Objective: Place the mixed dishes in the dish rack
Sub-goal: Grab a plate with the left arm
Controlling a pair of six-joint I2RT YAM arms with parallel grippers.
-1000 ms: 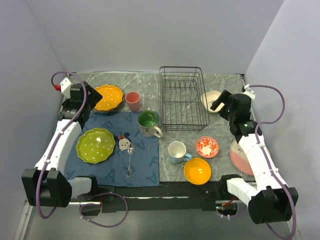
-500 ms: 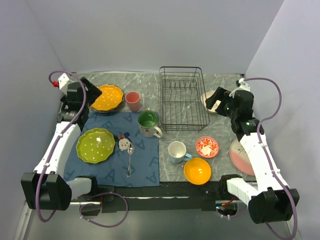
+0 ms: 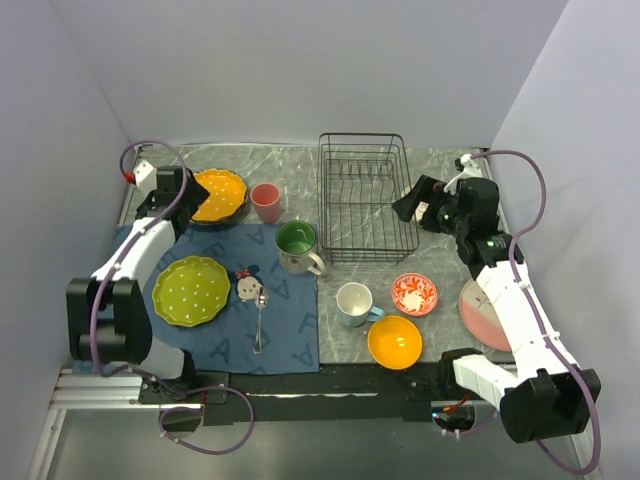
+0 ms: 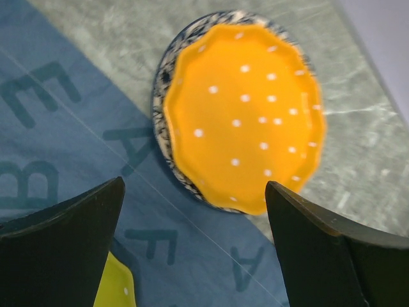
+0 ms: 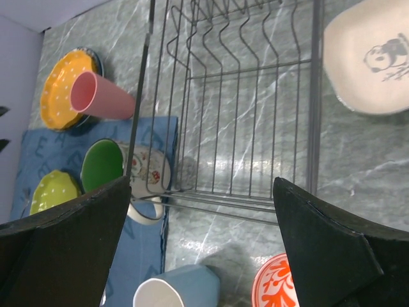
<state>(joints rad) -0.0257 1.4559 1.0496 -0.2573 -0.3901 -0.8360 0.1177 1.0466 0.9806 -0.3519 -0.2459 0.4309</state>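
The left end effector (image 4: 192, 192) hangs with fingers (image 4: 64, 224) spread wide and nothing in them, over the orange plate (image 4: 243, 121) at the far left corner of the counter (image 3: 440, 165). In the wrist view the plate lies flat just ahead of the fingers and between them, a little toward the right one. It is round and scalloped, so no axis favours one approach. A dark speckled rim shows along its left side. The left arm is plainly nearer, so I judge this plate the likely first pick. Its near edge meets the blue mat (image 4: 77, 147), whose only readable writing is large scattered letters: A, E, B, F.

The rack (image 3: 322, 195) stands empty by the far edge, to the right of the plate with a pink cup (image 3: 266, 202) between them. Its long axis runs near to far. The right end effector (image 3: 408, 205), likewise released and empty, hovers at the rack's right rim. A cream dish (image 5: 367, 70) with a panda drawing and no words lies just beside that rim.
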